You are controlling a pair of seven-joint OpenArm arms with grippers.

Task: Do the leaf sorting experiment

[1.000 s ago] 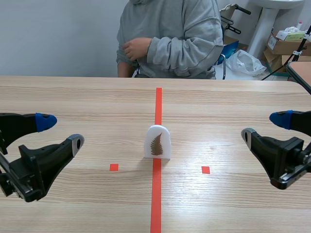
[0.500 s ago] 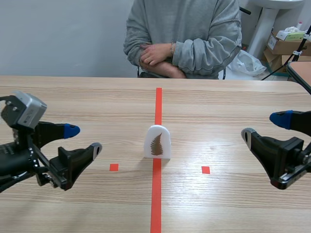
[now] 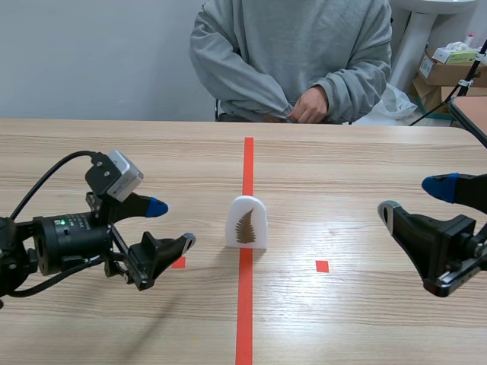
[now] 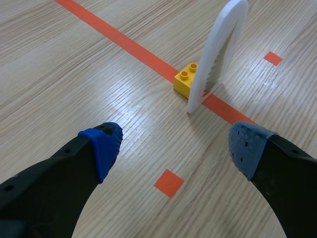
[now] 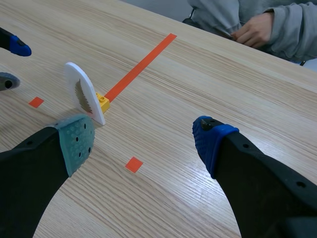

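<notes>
Sitting across the table (image 3: 365, 167) — a person (image 3: 297, 46); yellow brick (image 4: 185, 82) behind leaf card (image 3: 246, 222).

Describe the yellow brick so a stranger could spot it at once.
On the wooden table, follow the orange-red tape line to the white arched card standing upright on it. The yellow brick sits on the tape against the card's back, the side toward the person. It is the only yellow thing there, a small block with two studs.

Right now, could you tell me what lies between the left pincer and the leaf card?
Nothing: the left wrist view shows only wooden table with red tape marks between the left pincer and the white leaf card.
</notes>
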